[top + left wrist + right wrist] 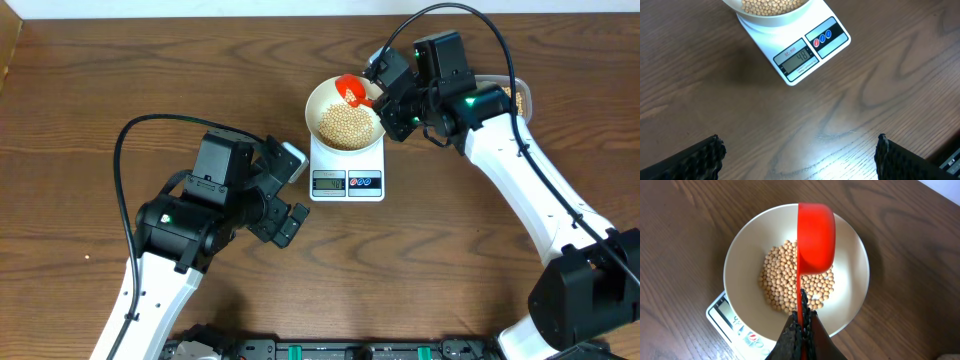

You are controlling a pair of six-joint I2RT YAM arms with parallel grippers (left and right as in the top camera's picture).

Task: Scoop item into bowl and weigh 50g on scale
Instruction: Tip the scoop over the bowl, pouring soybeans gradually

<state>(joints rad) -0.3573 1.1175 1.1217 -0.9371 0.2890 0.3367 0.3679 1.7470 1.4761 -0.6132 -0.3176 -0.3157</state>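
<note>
The white bowl (314,102) stands on the small white scale (347,182) at the table's middle back, holding a heap of tan beans (345,126). My right gripper (381,96) is shut on the thin handle of a red scoop (350,89), which hangs over the bowl turned on its side. In the right wrist view the scoop (815,237) sits above the beans (780,285), inside the bowl's rim (735,255); its inside is hidden. My left gripper (293,192) is open and holds nothing, just left of the scale (810,50), whose display looks like 48.
A clear tub (519,96) with more beans is mostly hidden behind the right arm at the back right. Bare wooden tabletop (805,125) lies under the left gripper (799,142). The table's front edge runs along the bottom of the overhead view.
</note>
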